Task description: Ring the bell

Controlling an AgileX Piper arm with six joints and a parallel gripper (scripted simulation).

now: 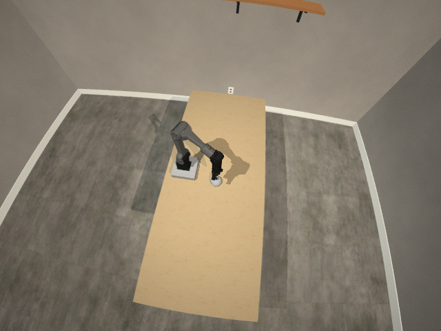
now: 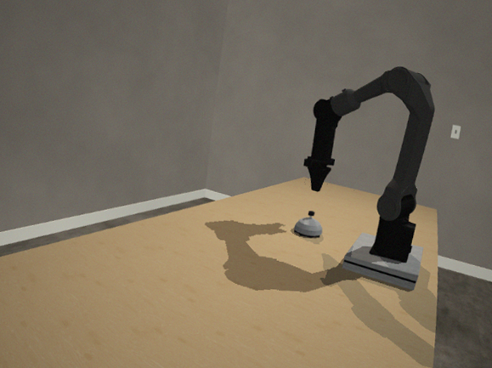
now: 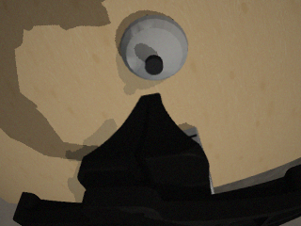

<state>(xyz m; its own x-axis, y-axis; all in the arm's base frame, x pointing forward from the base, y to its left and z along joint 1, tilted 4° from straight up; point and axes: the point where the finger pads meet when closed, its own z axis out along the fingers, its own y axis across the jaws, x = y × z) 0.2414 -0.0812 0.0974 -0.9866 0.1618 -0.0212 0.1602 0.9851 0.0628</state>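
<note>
The bell is a grey dome that stands upright on the wooden table. Its small black button is up. My gripper is shut on nothing, fingers together in a point. It hangs straight down above the button with a clear gap between tip and button. In the wrist view the fingertips point at the bell just ahead of them.
The arm's grey base plate stands on the table close beside the bell. The table's long edge runs just past the base. A shelf hangs on the far wall.
</note>
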